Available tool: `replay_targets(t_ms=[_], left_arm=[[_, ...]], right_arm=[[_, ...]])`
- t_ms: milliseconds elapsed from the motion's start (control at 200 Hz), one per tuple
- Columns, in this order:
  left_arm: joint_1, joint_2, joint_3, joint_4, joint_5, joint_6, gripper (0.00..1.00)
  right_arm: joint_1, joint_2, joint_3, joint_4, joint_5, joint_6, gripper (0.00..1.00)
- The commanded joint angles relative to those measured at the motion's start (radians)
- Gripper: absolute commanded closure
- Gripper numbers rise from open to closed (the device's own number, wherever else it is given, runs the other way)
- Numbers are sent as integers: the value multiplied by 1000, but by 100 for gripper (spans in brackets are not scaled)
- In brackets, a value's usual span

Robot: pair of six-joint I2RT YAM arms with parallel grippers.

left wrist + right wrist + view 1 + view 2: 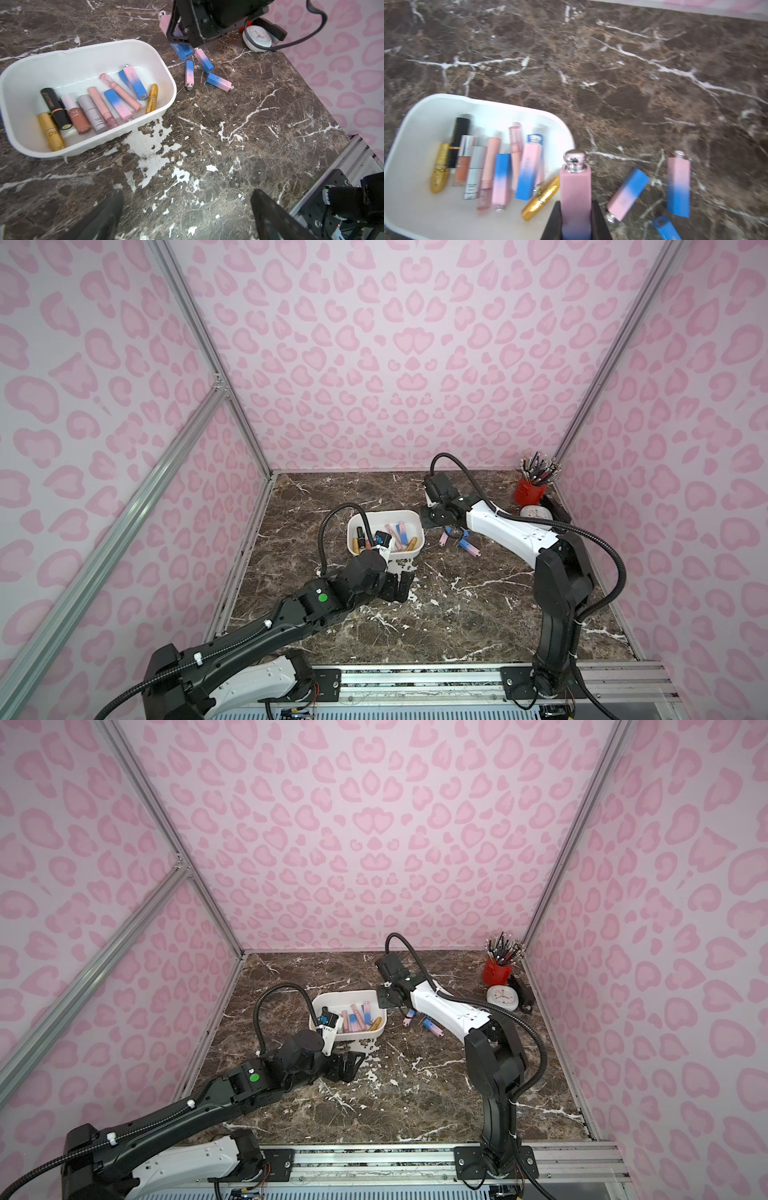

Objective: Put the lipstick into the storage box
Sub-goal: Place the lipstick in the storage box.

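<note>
The white storage box point(384, 514) point(83, 46) holds several lipsticks in gold, black, pink and blue. My right gripper point(575, 207) is shut on a pink-to-blue lipstick point(575, 187) whose silver cap points away from the jaws. It hangs just off the box's right end, over the table. In a top view the right gripper point(430, 519) hides that lipstick. Three more pink-blue lipsticks point(189, 74) point(627, 193) lie on the marble beneath it. My left gripper point(187, 194) point(399, 585) stands open over bare marble at the box's near side, holding nothing.
A red pen cup point(530, 491), a white clock point(536, 514) and a black stapler-like object point(555, 506) stand at the back right corner. Pink patterned walls close in the marble table point(457, 614) on three sides. A metal rail point(415, 680) runs along the front.
</note>
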Motion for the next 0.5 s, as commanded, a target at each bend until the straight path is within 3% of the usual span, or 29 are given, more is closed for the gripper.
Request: replay_targets(t_ms=[0,245,385,495], left_arm=[[1,-68,-25,-39,-58,-21,2],[2,-208,-66,-118,-106,-37,2],[1,-246,-72,-149,-129,-39,2],[1,-250,-72,-157,-139,-37,2]], right_arm=[[45,85,88,-57,18,16,86],[119,268,277,-113,-5,26,84],[133,306,310,-125,-12,32,69],[133,304,308,-125,-5,33,63]])
